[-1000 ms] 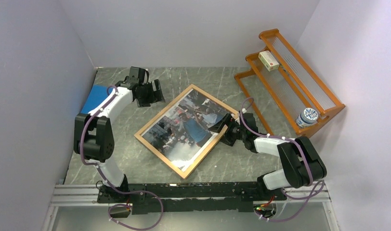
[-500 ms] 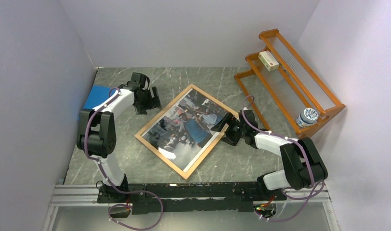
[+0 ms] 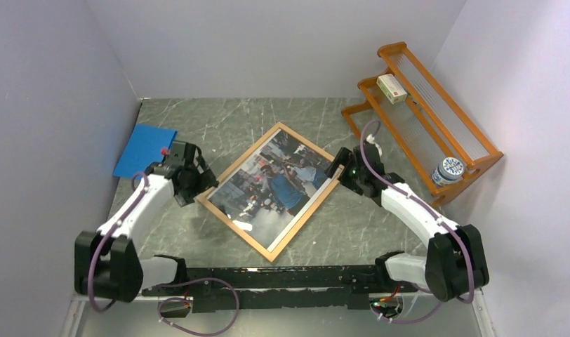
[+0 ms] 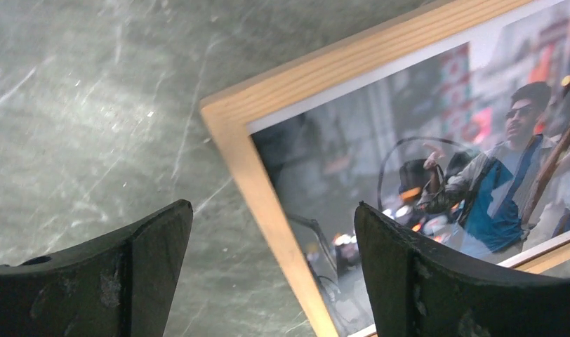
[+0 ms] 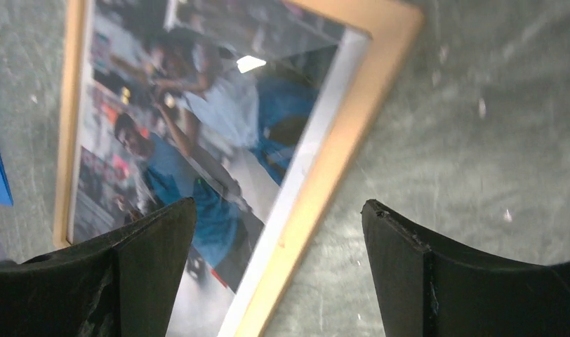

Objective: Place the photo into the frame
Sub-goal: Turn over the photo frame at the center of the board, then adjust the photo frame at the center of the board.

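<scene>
The grey marbled counter point(image 3: 219, 126) carries the frame point(image 3: 233, 229), which lies flat and turned diamond-wise between my two hands. The photo point(image 3: 272, 186) lies inside its light wooden border, picture side up. A pale glare washes out one end of it.

My left hand point(image 4: 272, 209) hangs low by the frame's left corner, fingers spread wide and gripping nothing, the corner just ahead of the gap. My right hand point(image 5: 279, 205) hangs over the opposite corner, likewise spread and empty, the border running between its fingers.

Each wrist view cuts off most of the frame. From above, my dark fingers blur into the wrists. Whether either hand touches the wood, I cannot tell.
</scene>
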`<act>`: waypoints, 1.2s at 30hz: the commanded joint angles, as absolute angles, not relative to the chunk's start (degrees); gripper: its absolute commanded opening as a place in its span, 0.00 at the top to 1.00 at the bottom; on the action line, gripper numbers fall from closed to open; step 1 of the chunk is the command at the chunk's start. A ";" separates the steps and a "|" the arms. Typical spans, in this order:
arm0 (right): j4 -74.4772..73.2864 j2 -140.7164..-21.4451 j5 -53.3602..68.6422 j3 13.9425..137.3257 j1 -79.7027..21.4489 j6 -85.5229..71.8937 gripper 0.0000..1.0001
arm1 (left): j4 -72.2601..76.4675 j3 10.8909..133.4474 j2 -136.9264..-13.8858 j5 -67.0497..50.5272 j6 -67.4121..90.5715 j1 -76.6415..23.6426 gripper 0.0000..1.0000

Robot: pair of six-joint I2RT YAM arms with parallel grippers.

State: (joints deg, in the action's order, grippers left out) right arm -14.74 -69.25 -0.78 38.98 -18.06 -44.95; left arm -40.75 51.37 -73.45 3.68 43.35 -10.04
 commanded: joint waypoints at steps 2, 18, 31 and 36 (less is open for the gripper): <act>-13.50 -76.30 -3.87 51.48 -17.90 -36.54 0.09 | -41.60 43.89 -64.19 7.89 49.90 -9.92 0.08; -29.07 -111.07 -6.25 86.55 -16.71 -26.54 0.06 | -29.06 33.90 -66.66 -8.94 49.45 -9.93 0.10; -25.99 -116.56 7.36 86.12 -13.89 -24.60 0.07 | -22.54 32.56 -72.02 -13.11 50.44 -9.92 0.10; -23.55 -113.58 11.69 80.85 -13.87 -25.33 0.07 | -21.91 34.69 -73.88 -10.93 48.28 -9.86 0.10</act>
State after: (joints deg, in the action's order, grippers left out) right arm -25.89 -117.38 6.52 84.42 -13.76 -25.63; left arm -24.05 32.86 -71.81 -12.78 50.28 -9.93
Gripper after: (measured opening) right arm 0.934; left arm 0.896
